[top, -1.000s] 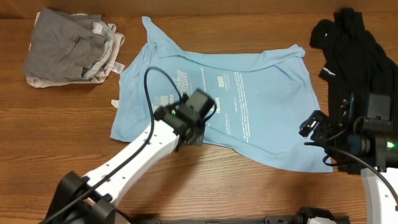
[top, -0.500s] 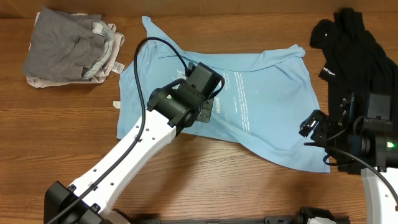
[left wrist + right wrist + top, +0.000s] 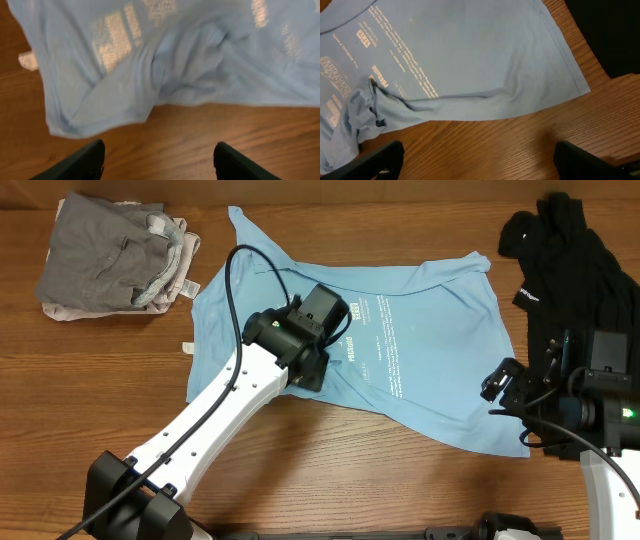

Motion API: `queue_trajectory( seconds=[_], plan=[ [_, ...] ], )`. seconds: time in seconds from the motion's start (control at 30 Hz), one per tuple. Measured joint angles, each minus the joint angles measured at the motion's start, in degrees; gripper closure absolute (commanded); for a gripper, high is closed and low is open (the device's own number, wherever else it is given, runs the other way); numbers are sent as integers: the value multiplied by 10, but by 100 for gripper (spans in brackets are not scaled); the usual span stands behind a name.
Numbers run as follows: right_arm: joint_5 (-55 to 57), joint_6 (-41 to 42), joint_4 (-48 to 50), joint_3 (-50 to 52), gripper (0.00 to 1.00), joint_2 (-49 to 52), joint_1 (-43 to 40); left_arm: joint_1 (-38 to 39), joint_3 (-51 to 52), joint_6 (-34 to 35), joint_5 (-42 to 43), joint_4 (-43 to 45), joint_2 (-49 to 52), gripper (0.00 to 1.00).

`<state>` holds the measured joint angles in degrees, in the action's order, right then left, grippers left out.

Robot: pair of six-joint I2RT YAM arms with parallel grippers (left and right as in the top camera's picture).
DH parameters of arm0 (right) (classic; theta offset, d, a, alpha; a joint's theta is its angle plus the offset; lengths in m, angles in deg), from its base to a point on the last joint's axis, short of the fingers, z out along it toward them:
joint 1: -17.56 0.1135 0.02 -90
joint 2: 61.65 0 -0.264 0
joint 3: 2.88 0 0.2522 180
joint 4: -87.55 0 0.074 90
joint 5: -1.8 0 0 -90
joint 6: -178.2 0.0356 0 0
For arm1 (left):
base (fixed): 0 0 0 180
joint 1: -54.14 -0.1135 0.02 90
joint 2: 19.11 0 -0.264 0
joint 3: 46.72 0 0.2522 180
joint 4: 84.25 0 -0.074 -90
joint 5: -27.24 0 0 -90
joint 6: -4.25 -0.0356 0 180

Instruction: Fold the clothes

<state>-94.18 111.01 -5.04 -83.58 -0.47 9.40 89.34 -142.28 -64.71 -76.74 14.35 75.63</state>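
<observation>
**Ana:** Overhead first: where does the blue T-shirt (image 3: pixel 430 350) lie against the left gripper (image 3: pixel 308 378)?

**Ben:** It's spread across the middle of the table (image 3: pixel 380 480), rumpled, print side up. The left gripper hangs at its near edge, toward the shirt's left half. In the left wrist view the fingers (image 3: pixel 82 160) stand well apart with only bare wood between them. A bunched fold of the hem lies just ahead of the tips, not touching as far as I can see. It has hold of nothing.

**Ana:** And the right gripper (image 3: pixel 503 385)?

**Ben:** It's over wood, just beside the shirt's near right corner. Its jaws are spread wide too and are empty, with the hem running just beyond them in its own camera.

**Ana:** How many garments do you count?

**Ben:** One blue shirt. One black garment (image 3: pixel 565 270), heaped at the far right, with wood showing between it and the shirt. Then one small stack (image 3: pixel 105 260) at the far left, grey on top and something pale underneath. I can't tell how many pieces are in it.
</observation>
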Motion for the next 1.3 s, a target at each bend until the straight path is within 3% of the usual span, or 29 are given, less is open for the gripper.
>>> queue_trajectory(
  seconds=[0.1, 0.17, 0.43, 0.57, 0.67, 0.83, 1.03, 1.1, 1.17, 1.2, 1.3],
  plan=[
    [0, -1, 4, 0, 0, 0, 0, -3, 12, 10, 0, -10, -2, 41],
    [0, -2, 8, 0, 0, 0, 0, -11, 66, 16, 0, 44, -7, 49],
    [0, -3, 7, 0, 0, 0, 0, -68, 196, 21, -2, 174, -3, 57],
    [0, -3, 8, 0, 0, 0, 0, -109, 214, 8, 2, 220, 3, 59],
    [0, -3, 8, 0, 0, 0, 0, -120, 214, -18, 26, 243, 8, 55],
    [0, -3, 8, 0, 0, 0, 0, -118, 214, -66, 59, 246, 28, 50],
    [0, -3, 8, 0, 0, 0, 0, -116, 216, -110, 69, 229, 69, 54],
    [0, -3, 8, 0, 0, 0, 0, -116, 217, -112, 67, 227, 82, 60],
    [0, -3, 8, 0, 0, 0, 0, -116, 217, -117, 66, 226, 91, 73],
    [0, -3, 9, 0, 0, 0, 0, -116, 217, -119, 64, 227, 91, 84],
    [0, -3, 9, 0, 0, 0, 0, -116, 217, -123, 58, 226, 92, 96]
  ],
)
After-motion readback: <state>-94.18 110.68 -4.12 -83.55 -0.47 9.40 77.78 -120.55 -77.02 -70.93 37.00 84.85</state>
